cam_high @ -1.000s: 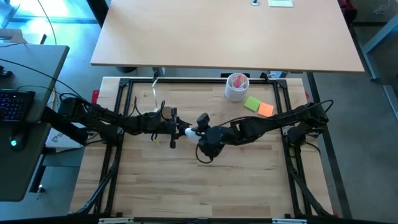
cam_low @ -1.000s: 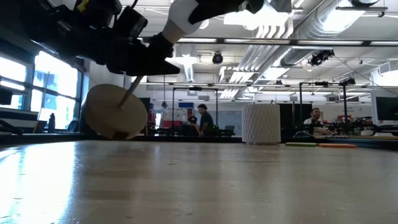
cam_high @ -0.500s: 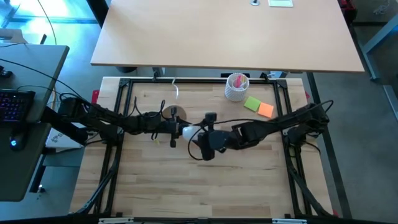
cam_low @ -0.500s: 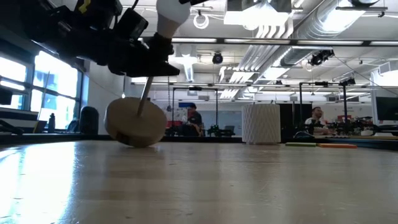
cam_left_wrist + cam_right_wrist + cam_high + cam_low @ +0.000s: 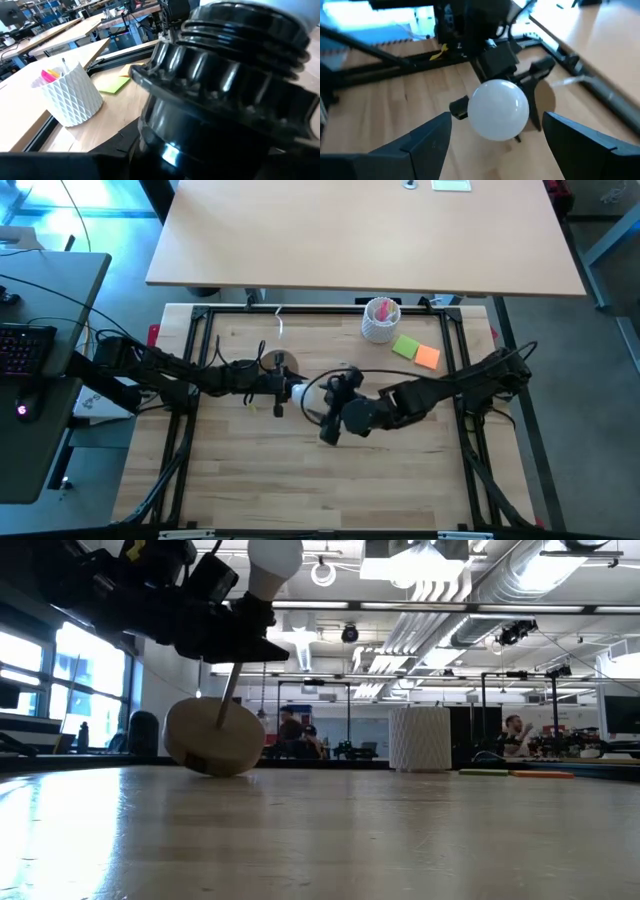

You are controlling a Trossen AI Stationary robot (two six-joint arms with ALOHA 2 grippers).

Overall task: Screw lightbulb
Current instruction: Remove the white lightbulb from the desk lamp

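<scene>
- The lightbulb (image 5: 499,110) is a smooth, matte white globe, seated in a ribbed black socket (image 5: 235,85) and lifted above the table; it sits between the right gripper's fingers without touching either one.
- The right gripper (image 5: 495,137) is released: its two dark, flat, angular fingers (image 5: 422,142) stand wide apart, one on each side of the globe with bare space around it.
- The left gripper (image 5: 278,388) is clenched on the socket, holding it just beyond its own fingertips with the bulb pointing toward the right gripper.
- In the low view a thin rod (image 5: 229,700) runs down from the socket to a round, pale wooden stand (image 5: 214,738), which is tilted on its edge on the table.
- The table (image 5: 400,480) is made of light wood planks inside a black metal frame.
- Well beyond the right gripper's fingers stands a white cylindrical cup (image 5: 381,319) with a diamond-patterned wall and pink contents; just beside it lie green and orange sticky notes (image 5: 416,350).
</scene>
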